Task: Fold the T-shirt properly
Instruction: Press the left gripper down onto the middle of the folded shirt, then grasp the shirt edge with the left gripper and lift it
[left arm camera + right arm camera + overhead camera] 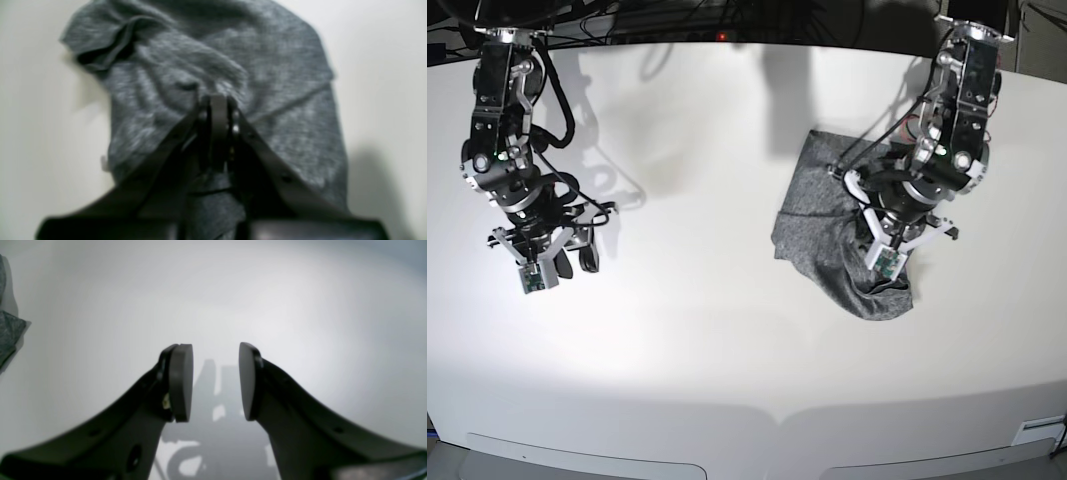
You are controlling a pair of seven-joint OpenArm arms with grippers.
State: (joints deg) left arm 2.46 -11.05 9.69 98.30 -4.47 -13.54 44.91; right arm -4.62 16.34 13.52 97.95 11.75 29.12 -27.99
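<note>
The wide, smooth white bench with a curved far edge carries one thing: the heather-grey knit T-shirt, lying crumpled in a loose heap toward 3 o'clock of the surface. Dark shadows of the arms fall on the bench at 10 and 1 o'clock.

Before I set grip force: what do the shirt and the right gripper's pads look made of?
T-shirt: thin soft knit, matte heather grey; mottled flecks, and it drapes in loose folds. Right gripper pads: probably dark rubber or plastic, matte; smooth flat faces without shine. Exact material can't be told.
</note>
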